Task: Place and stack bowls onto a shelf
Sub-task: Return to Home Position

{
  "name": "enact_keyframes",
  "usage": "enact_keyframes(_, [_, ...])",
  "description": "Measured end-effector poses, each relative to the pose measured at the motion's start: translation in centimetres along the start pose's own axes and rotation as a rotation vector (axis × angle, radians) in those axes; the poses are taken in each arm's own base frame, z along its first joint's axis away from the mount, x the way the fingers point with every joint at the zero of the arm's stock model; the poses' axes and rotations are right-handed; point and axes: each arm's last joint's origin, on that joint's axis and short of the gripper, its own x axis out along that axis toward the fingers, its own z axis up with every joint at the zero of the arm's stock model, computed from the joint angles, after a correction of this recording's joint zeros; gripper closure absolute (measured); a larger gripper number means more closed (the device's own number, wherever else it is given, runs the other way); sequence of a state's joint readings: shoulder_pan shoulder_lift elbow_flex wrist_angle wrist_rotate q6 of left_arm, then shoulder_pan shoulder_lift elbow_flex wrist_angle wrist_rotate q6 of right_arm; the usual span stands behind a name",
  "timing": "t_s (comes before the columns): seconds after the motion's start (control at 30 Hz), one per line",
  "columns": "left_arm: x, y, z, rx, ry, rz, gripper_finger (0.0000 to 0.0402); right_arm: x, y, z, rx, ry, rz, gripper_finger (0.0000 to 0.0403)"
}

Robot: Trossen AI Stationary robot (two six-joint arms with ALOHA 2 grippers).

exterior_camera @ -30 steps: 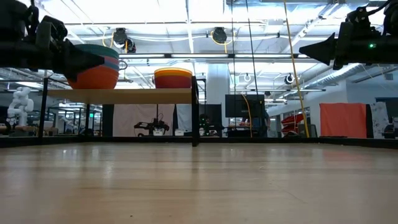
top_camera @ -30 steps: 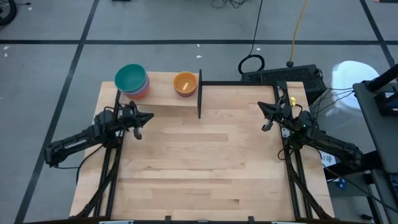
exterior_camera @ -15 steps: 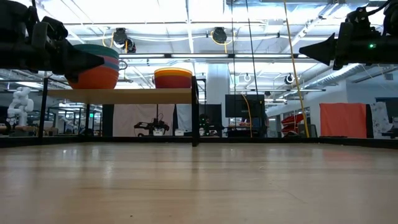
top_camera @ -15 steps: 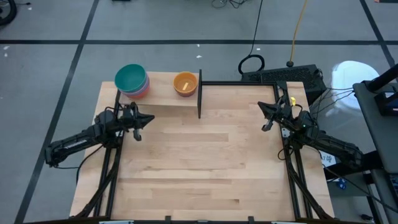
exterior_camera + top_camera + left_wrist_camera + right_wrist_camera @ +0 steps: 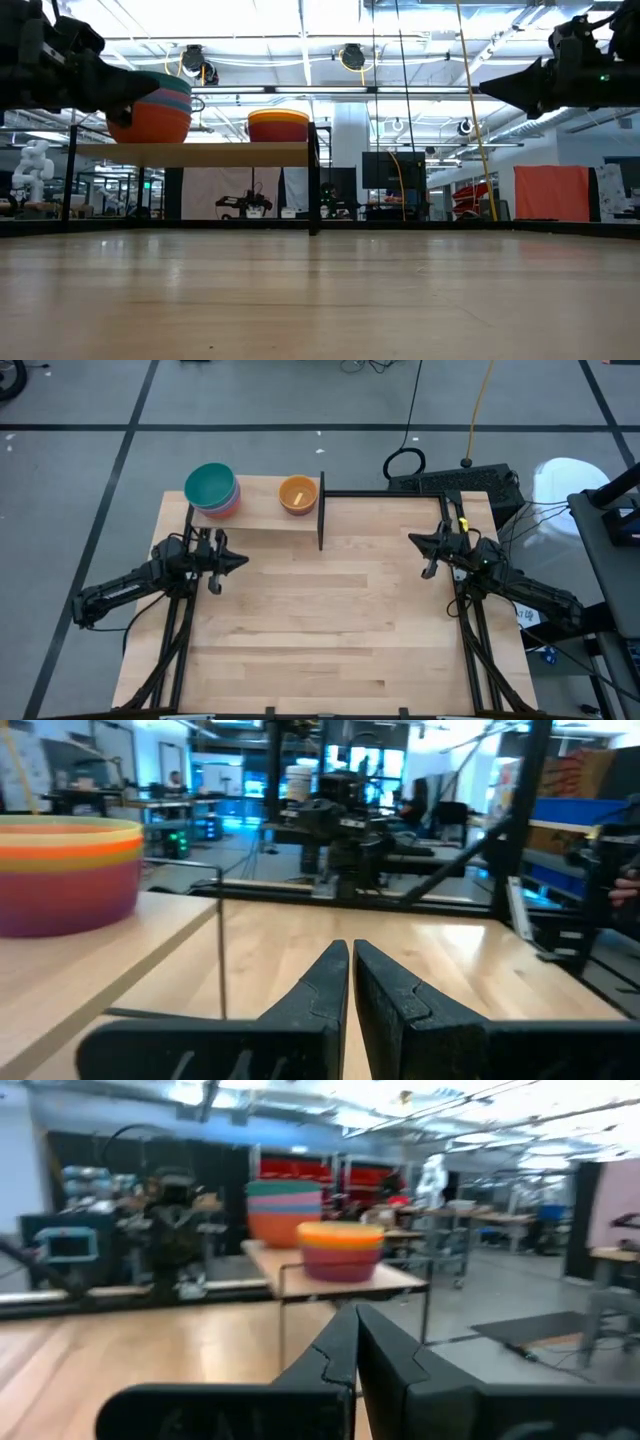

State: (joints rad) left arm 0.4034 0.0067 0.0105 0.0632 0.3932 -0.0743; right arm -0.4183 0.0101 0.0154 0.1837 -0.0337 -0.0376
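Nearest, the tabletop (image 5: pixel 320 645). Over its middle depth, one arm enters from each side: the left gripper (image 5: pixel 238 560) and the right gripper (image 5: pixel 415 541) point inward, well apart, each with its fingers pressed together on nothing. Farthest, at the table's back left, the shelf (image 5: pixel 262 506) with its black upright (image 5: pixel 321 510) carries every bowl in view. The step in hand appears to be the retreat to rest. It is best done by drawing each arm back along its own side, with the left gripper kept clear of the shelf's front edge. Count: two grippers, one shelf, two stacks. The teal-topped stack (image 5: pixel 210 484) shows four rims. The yellow-topped stack (image 5: pixel 297 492) shows at least three; any nested deeper cannot be told.
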Motion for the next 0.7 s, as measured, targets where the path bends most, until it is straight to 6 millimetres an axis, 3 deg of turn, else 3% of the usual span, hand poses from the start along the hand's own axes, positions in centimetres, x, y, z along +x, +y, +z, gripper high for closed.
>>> enact_keyframes(0.33, [0.0,-0.06,0.01,-0.06,0.001,-0.019,0.0376,-0.02,0.09,-0.56,0.131,0.059,0.02,0.0403])
enact_keyframes(0.7, [0.0,-0.05,0.01,-0.062,0.001,-0.019,0.0376,-0.01,0.08,-0.52,0.133,0.054,0.02,0.0403])
